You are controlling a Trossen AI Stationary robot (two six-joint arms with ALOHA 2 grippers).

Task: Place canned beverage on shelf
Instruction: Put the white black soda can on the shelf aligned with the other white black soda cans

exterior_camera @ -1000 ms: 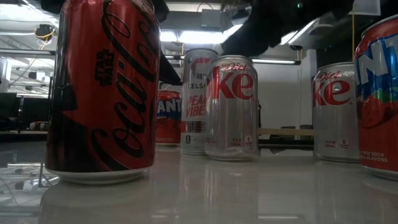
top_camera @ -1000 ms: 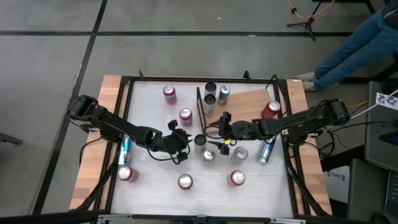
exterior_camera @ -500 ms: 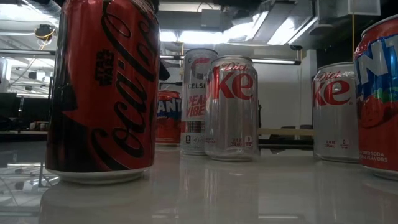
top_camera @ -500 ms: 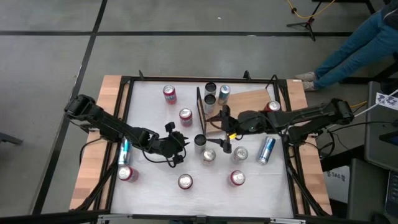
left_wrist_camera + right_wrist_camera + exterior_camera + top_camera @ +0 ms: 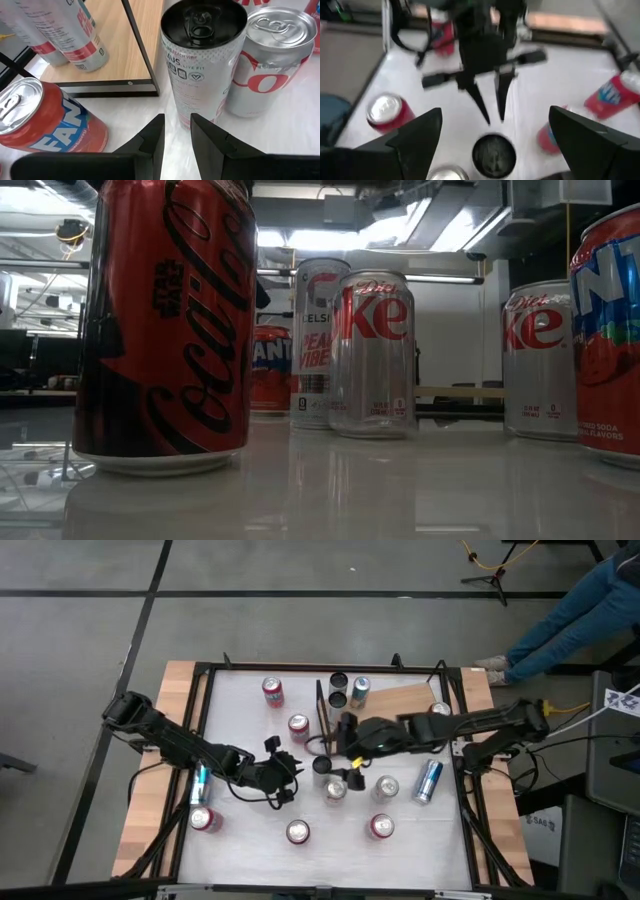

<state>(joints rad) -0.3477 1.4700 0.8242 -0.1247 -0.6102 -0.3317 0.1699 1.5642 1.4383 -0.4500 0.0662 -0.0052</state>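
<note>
- Tabletop (image 5: 250,840): white, framed in black, with bare wood strips along both sides; it carries the shelf and a scatter of cans.
- Shelf (image 5: 395,700): light-brown wooden board lying flat at the far middle-right of the tabletop, with a thin black frame (image 5: 321,712) standing at the end nearest the centre.
- Right arm: reaches from the right edge across the shelf, its pincer (image 5: 345,730) over the shelf's frame end. The fingers (image 5: 415,137) are spread wide, holding nothing, above a black-topped can (image 5: 493,156).
- Left arm: stretches from the left edge toward the centre, its pincer (image 5: 285,766) well above the tabletop, short of the shelf's frame. The fingers (image 5: 150,142) stand a narrow gap apart with nothing between them, pointing at the tall white can (image 5: 202,60) just ahead.
- Tall white can (image 5: 321,769): black lid, upright on the tabletop just outside the shelf's near corner, touching or nearly touching a silver Diet Coke can (image 5: 267,55) beside it.
- Two cans (image 5: 338,690) and a blue can (image 5: 360,690): upright at the shelf's far end, beside the frame.
- Red can (image 5: 298,727): on the tabletop, left of the shelf's frame.
- Blue can (image 5: 428,781): lying on its side near the shelf's right front.
- Red Coca-Cola can (image 5: 165,320): closest in the low view.
</note>
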